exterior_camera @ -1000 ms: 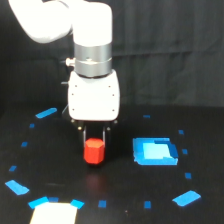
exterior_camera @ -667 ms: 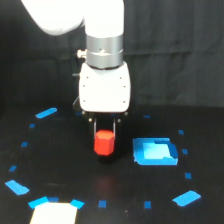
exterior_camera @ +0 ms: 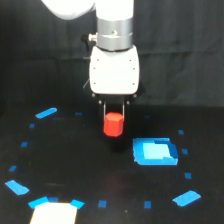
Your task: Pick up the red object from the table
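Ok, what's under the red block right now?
Bare black table, with a faint shadow below the red block, held in the gripper. Its underside and any gap can't be seen.

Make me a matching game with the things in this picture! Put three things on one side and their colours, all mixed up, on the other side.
Things:
1. red object
2. square piece lying on the table
3. robot arm body above the gripper

Colours:
A. white
B. red-orange
C. blue

Pairs: 1-B, 2-C, 3-A
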Motion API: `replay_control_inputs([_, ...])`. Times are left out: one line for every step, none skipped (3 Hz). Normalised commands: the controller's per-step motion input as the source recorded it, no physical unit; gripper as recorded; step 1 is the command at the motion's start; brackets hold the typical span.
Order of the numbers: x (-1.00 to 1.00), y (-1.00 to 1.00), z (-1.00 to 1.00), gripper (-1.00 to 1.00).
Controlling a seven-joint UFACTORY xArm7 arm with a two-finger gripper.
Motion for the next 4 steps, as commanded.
replay_control_inputs([-0.13, 0.53, 1.0, -0.62])
replay_control_inputs([-0.21, 0.42, 1.0, -0.85])
replay_control_inputs([-0.03, 0.52, 1.0, -1.0])
replay_control_inputs([-0.14, 0.25, 0.94, -0.74])
